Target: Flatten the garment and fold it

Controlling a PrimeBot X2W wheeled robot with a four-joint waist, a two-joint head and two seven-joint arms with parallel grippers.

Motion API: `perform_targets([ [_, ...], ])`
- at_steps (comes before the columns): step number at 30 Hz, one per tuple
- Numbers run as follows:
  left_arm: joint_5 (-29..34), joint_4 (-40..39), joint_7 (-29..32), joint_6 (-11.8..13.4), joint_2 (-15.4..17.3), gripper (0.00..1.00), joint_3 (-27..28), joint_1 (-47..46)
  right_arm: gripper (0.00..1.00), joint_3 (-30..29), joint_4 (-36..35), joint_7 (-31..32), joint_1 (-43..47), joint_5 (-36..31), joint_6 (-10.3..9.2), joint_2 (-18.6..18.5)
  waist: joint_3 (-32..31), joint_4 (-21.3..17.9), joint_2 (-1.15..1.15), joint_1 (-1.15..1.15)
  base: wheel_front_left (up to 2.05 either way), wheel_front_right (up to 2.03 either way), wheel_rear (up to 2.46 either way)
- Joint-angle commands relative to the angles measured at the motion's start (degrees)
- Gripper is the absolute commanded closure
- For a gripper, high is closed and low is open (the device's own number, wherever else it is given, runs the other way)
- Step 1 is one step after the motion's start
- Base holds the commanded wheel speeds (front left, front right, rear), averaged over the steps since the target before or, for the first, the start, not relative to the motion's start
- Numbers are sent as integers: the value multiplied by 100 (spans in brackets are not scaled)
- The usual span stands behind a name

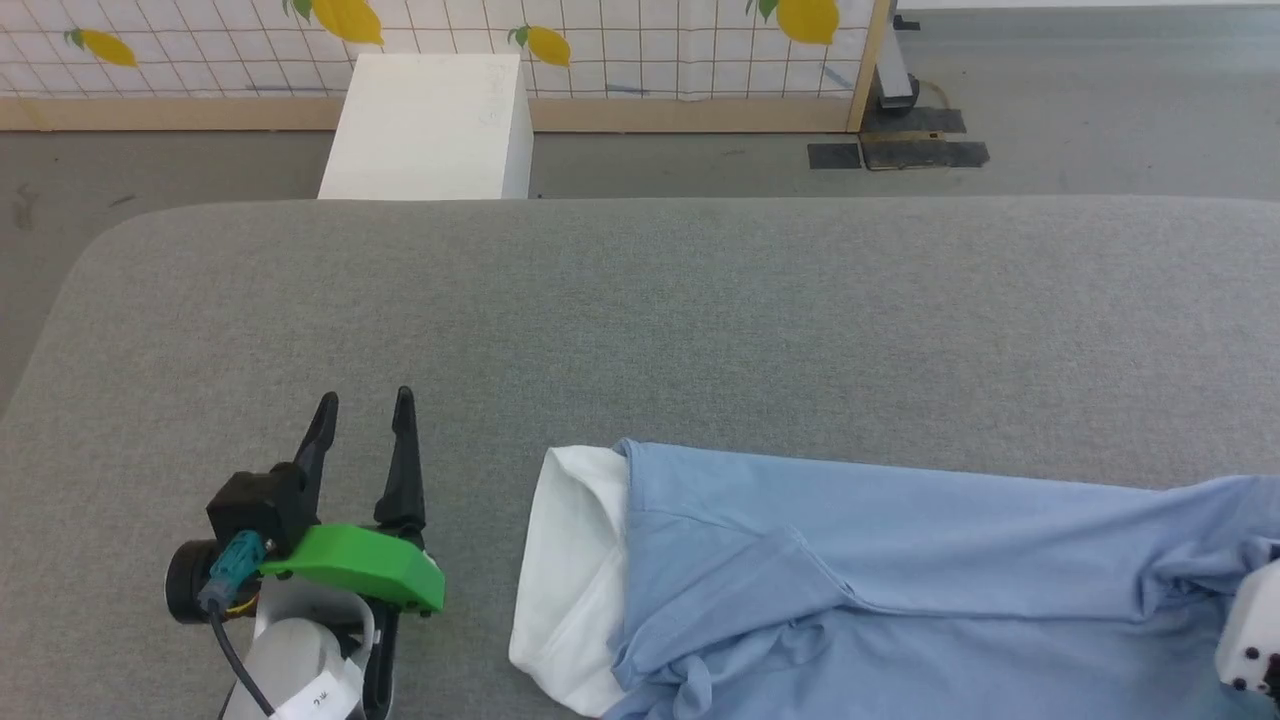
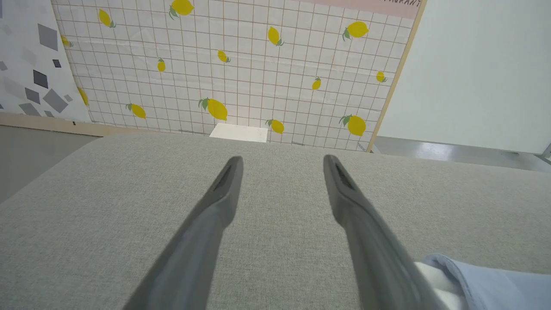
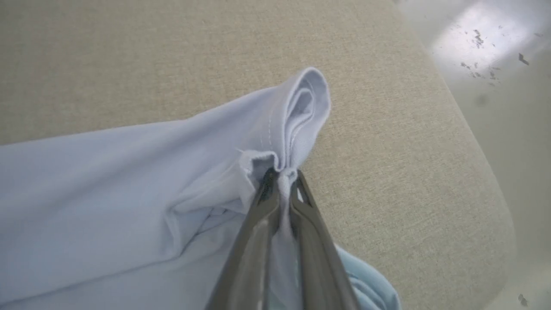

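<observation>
The garment point(image 1: 900, 560) runs off the bottom and right of the head view, so much of its front is cut off. It lies crumpled along the worktop's point(image 1: 640, 300) near edge, white collar point(image 1: 570, 570) towards the left. The right gripper point(image 3: 284, 174) – jaws clamped on a bunched hem fold – sits near the worktop's right edge. The left gripper point(image 1: 365, 398) stands beside the collar with jaws wide, apart from the cloth.

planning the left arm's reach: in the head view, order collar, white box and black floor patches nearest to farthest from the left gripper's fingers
From the left gripper:
1. collar, on the table, just to its right.
2. white box, on the floor beyond the table's far edge.
3. black patches, on the floor, far right.
</observation>
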Motion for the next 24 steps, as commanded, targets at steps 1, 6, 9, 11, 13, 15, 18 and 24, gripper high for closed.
perform_targets([
  [1,35,22,-22,-33,-37,0,15,-46,100,187,-307,210,183,157,-11,-11,-4,9,0,0,0,0,0],
  [6,68,45,-22,-69,-37,0,35,-40,100,1320,-2191,1386,776,966,-11,-10,-29,62,0,0,0,0,0],
  [9,87,55,-22,-86,-39,0,35,-56,100,2148,-3172,1832,957,1132,-11,-10,-29,100,0,0,0,0,0],
  [11,93,67,-22,-97,-41,0,37,-74,100,2802,-3611,1993,933,1070,-11,-57,-27,123,0,0,0,0,0],
  [13,96,72,-22,-106,-42,0,46,-92,100,3451,-3763,2050,782,1052,-11,-162,-14,140,0,0,0,0,0],
  [15,104,73,-22,-114,-47,0,45,-110,100,4046,-3665,2049,542,1049,-11,-242,7,164,0,0,0,0,0],
  [18,111,85,-22,-132,-58,0,24,-165,100,4810,-3163,1892,70,1024,-11,-280,57,243,0,0,0,0,0],
  [24,98,96,-22,-166,-92,0,-22,-278,100,6016,-1719,1412,-769,1097,-11,-144,205,446,0,0,0,0,0],
])
